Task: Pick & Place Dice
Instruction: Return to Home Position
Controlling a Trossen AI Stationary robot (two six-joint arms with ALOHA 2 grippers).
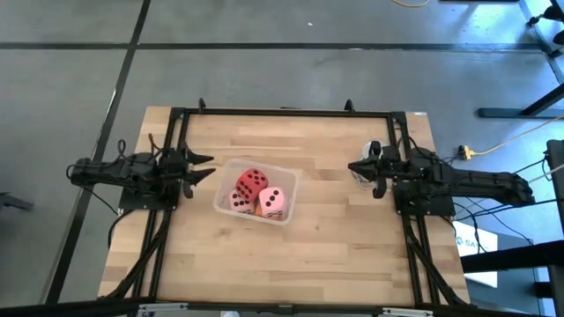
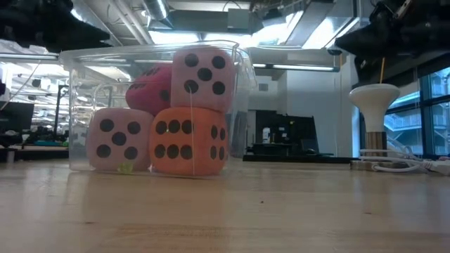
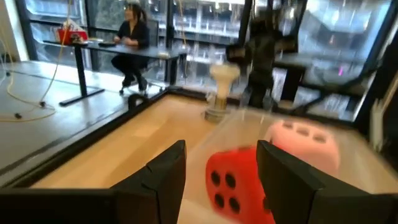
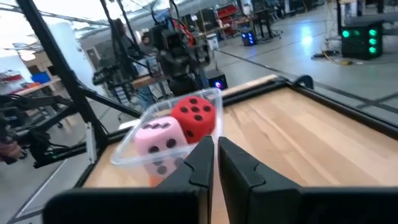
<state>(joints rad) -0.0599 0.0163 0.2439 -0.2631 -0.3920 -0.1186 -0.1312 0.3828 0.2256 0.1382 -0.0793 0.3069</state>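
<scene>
A clear plastic tub (image 1: 288, 179) stands in the middle of the wooden table with the dice inside. In the low view a pale pink die (image 2: 204, 79) lies on top of an orange die (image 2: 188, 140). A red die (image 2: 150, 88) lies behind, and a second pink die (image 2: 119, 139) rests on the tub's floor. My left gripper (image 1: 204, 167) hovers level to the left of the tub, open, with nothing between its fingers (image 3: 168, 174). My right gripper (image 1: 355, 167) hovers level well to the right of the tub, shut and empty.
A white mushroom-shaped stand (image 2: 375, 119) is on the table beside my right gripper. Black frame rails (image 1: 282, 112) run along the table's far and side edges. Bare wood lies between the tub and the near edge. A person (image 3: 132, 37) sits at a desk beyond the table.
</scene>
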